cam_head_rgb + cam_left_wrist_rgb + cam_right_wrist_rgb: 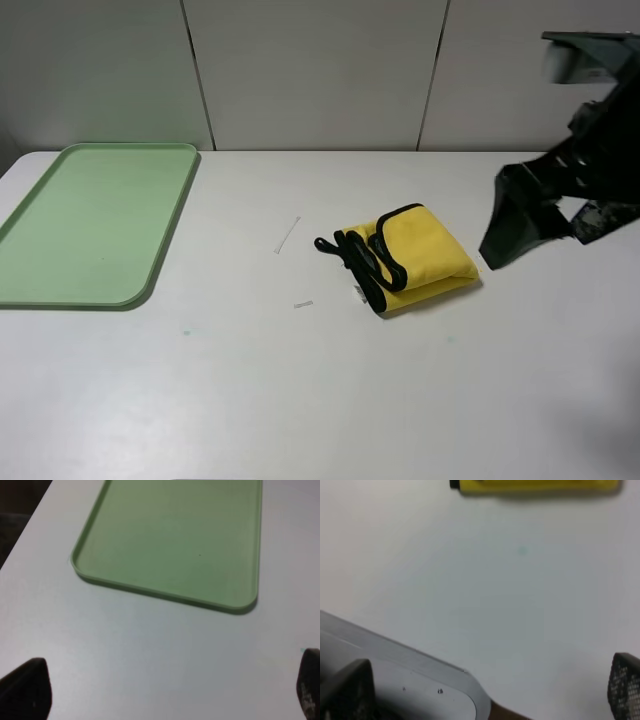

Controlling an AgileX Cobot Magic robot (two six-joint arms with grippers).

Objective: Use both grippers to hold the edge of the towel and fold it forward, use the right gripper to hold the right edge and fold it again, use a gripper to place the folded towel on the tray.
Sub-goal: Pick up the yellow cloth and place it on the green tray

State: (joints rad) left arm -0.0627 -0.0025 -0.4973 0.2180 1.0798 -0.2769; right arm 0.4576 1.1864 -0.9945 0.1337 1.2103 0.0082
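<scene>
Your towel (415, 255) lies on the counter (300, 400) as a folded bundle, right of the middle. It is well apart from the tray (100, 220) at the far left, and the tray has nothing in it. So I judge that both folds are done and only the carrying to the tray is not yet done.

The danger is in the grasp. The bundle has several loose layers, and the black hem (375, 262) curls open on the side toward the tray. If you pinch only the top layer, the towel can open while it is lifted and arrive unfolded. Take all layers together. The way to the tray is also long: a hanging corner that drags on the counter can pull the fold apart, or the towel can land half outside the tray.

The right gripper (485, 687) hangs above the counter near the towel, jaws wide, holding nothing and touching nothing. The left gripper (165, 690) is over bare counter near the tray, jaws also wide and empty.
</scene>
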